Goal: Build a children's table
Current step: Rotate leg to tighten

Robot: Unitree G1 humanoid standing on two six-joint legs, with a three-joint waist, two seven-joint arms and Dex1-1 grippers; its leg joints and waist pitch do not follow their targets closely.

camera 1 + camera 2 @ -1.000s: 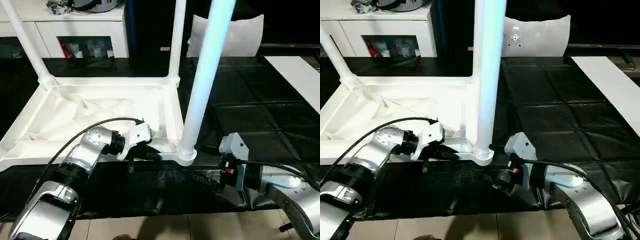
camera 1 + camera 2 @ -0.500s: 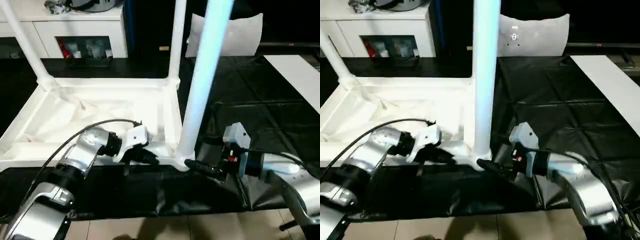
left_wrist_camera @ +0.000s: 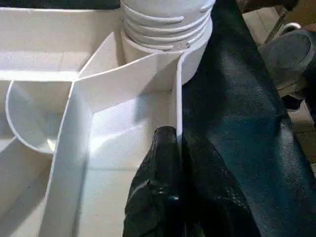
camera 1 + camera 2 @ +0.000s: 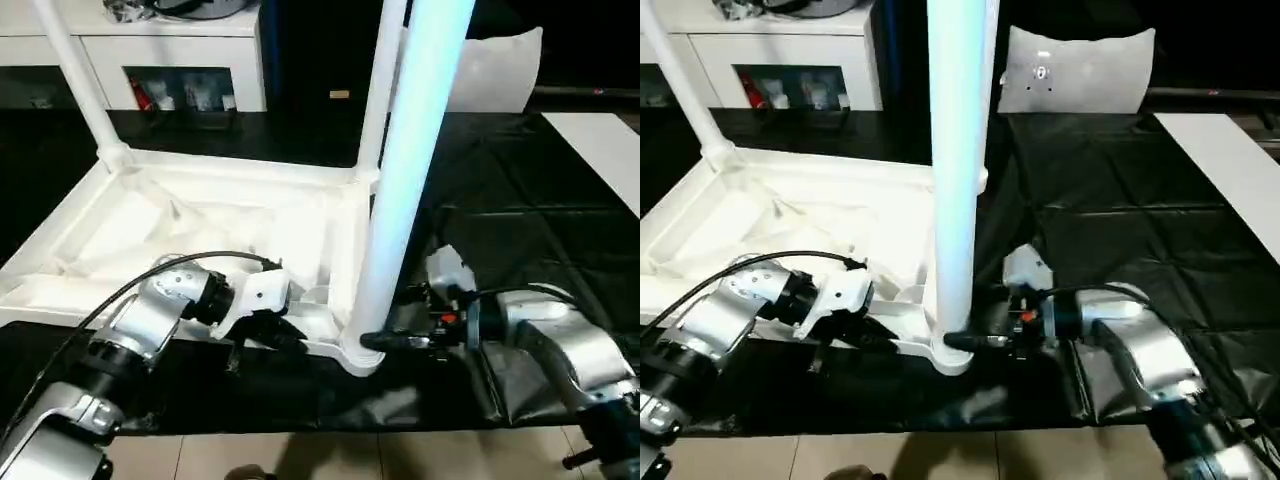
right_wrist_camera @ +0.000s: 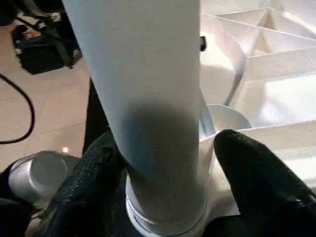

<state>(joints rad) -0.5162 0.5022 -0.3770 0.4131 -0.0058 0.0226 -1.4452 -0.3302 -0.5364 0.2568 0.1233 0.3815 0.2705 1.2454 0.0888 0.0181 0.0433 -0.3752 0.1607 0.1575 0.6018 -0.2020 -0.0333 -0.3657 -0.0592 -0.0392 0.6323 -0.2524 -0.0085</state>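
Note:
The children's table top (image 4: 230, 165) lies upside down on a black mat, ribs showing. Two far legs (image 4: 70, 80) (image 4: 385, 90) stand in its back corner sockets, and a near leg (image 4: 400, 180) stands in the front right socket (image 4: 360, 355). My left gripper (image 4: 285, 335) is shut on the top's front rim (image 3: 178, 98), just left of that socket. My right gripper (image 4: 378, 342) reaches in from the right at the near leg's base. Its two fingers (image 5: 89, 187) straddle the near leg (image 5: 148, 74), one against it and the other a sliver off.
A white cabinet (image 4: 150, 40) with shelves stands at the back left. A white panel with holes stands behind the near leg, and a white board (image 4: 600, 150) lies at the far right. The black mat (image 4: 520, 220) ends at tan floor along the near edge.
My right gripper has moved slightly left at the near leg's base, and its fingers have narrowed around the leg. The left gripper has kept its hold on the rim. The camera has shifted.

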